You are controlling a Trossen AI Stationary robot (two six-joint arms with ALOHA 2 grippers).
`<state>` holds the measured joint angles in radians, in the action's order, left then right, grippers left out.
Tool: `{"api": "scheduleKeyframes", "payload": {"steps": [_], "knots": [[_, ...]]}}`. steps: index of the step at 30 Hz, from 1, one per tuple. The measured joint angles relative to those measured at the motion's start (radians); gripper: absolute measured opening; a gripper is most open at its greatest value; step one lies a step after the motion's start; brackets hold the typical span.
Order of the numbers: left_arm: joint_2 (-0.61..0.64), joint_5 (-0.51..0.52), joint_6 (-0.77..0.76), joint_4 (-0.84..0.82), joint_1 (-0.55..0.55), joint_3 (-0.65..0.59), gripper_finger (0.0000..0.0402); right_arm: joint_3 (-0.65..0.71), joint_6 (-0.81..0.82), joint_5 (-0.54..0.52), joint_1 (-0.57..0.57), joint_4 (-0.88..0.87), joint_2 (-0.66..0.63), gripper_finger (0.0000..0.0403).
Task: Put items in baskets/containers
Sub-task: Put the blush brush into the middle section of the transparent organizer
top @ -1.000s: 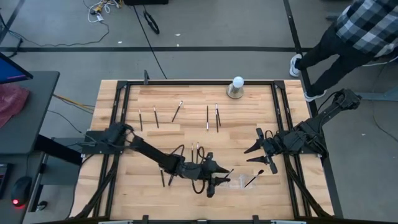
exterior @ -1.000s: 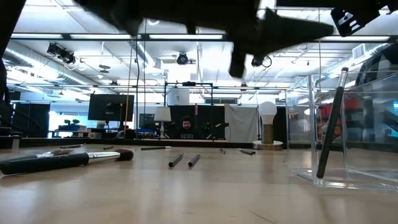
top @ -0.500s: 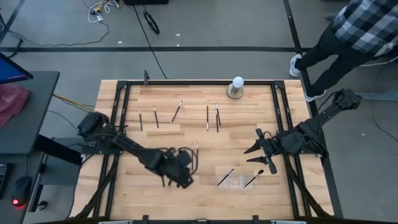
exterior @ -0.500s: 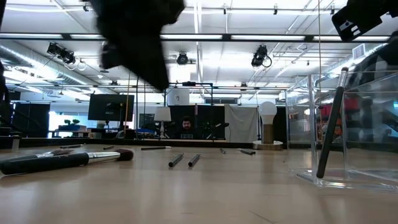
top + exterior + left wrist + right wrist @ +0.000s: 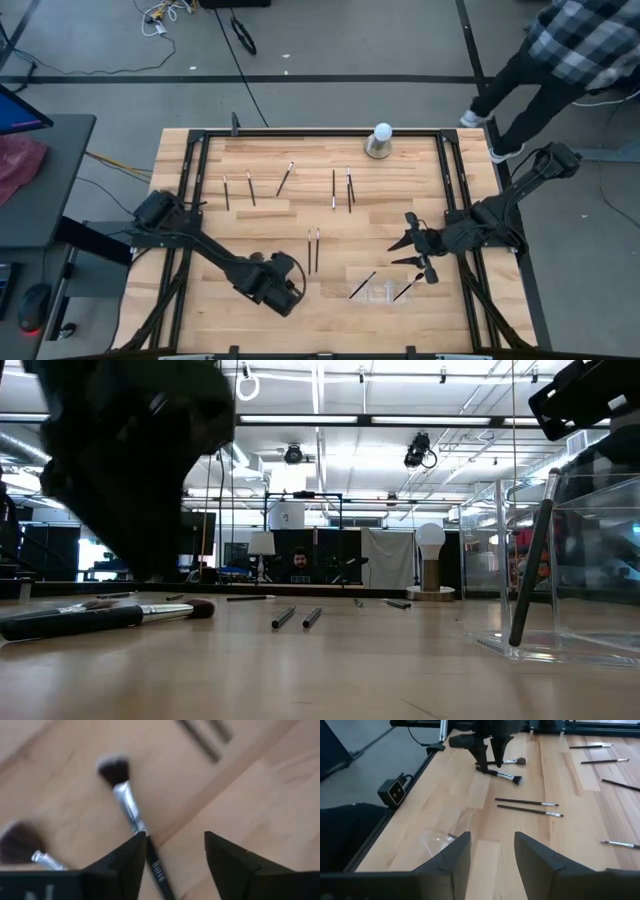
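The tray (image 5: 385, 290) sits near the tabletop's (image 5: 300, 200) six o'clock edge with two brushes (image 5: 362, 284) slanted in it. The next brush (image 5: 131, 815) lies just ahead of my left tool (image 5: 283, 297), toward seven o'clock of the tabletop. That tool is spread and pinching nothing. To do this well I should straddle the handle, not the bristles, settle low, then press together squarely so the brush cannot roll. My right tool (image 5: 412, 252), also spread and empty, waits at the tray's one o'clock. The left wrist view alone shows the ferrule passing by one finger and a second brush (image 5: 30, 851) beside it. The low view alone shows a brush (image 5: 530, 560) leaning upright against the tray wall.
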<state>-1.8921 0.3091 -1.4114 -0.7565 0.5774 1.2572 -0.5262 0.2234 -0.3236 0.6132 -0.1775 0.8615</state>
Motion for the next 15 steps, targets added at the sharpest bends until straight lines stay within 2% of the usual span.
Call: {"api": "scheduleKeyframes", "payload": {"steps": [3,7,11,15], "knots": [[-0.032,-0.075,-0.024,-0.012,-0.005,0.0,0.023,0.0,-0.004,0.0,0.0,0.001,0.007,0.0155],[-0.075,-0.091,-0.045,-0.029,-0.002,0.002,0.022,0.0,-0.004,0.0,0.0,0.004,0.008,0.0155],[-0.095,-0.086,-0.044,-0.04,0.004,0.005,0.0174,0.0,-0.005,0.0,0.0,0.006,0.008,0.0155],[-0.097,-0.024,-0.042,-0.04,0.007,0.003,0.0101,0.0,-0.006,0.0,0.0,0.006,0.008,0.0155]]}}
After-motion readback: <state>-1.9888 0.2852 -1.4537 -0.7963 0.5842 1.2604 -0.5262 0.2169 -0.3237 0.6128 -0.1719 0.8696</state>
